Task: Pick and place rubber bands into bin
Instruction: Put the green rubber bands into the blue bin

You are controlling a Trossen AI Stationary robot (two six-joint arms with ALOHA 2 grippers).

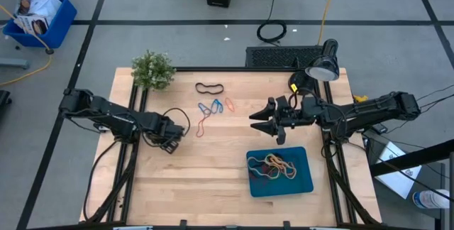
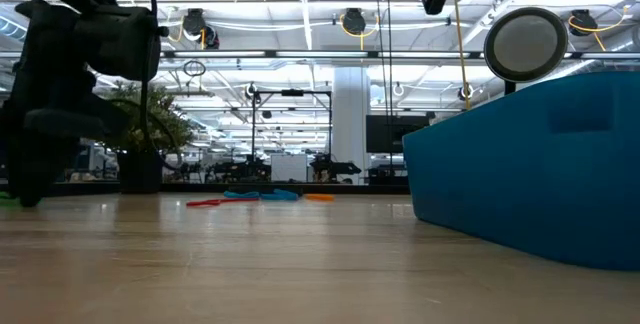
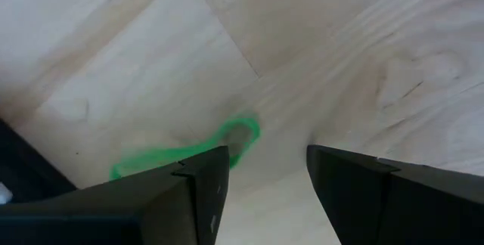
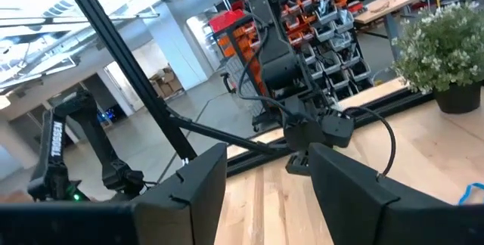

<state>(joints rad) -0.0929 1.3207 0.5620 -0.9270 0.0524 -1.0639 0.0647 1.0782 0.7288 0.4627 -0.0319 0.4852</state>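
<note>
A green rubber band (image 3: 178, 154) lies flat on the wooden table, directly under my left gripper (image 3: 261, 181). That gripper points down and is open, low over the table's left middle (image 1: 170, 142). One looped end of the band (image 3: 240, 133) shows beside one finger, which hides part of the band. More rubber bands lie farther back: a black one (image 1: 210, 88), blue ones (image 1: 211, 106), an orange one (image 1: 229, 104) and a red one (image 1: 202, 125). The teal bin (image 1: 301, 180) at the near right holds several bands (image 1: 277, 165). My right gripper (image 1: 257, 120) hangs open and level above the table, just beyond the bin. My left gripper comes at the green band from above with its fingers (image 3: 204, 192) pointing down. One finger stands over the band near its looped end (image 3: 227, 141). I cannot tell whether it touches the band, which lies slack on the table.
A small potted plant (image 1: 152, 69) stands at the far left corner and a lamp (image 1: 323, 65) at the far right. A black cable coil (image 1: 272, 31) and a blue crate (image 1: 39, 17) sit on the floor beyond the table.
</note>
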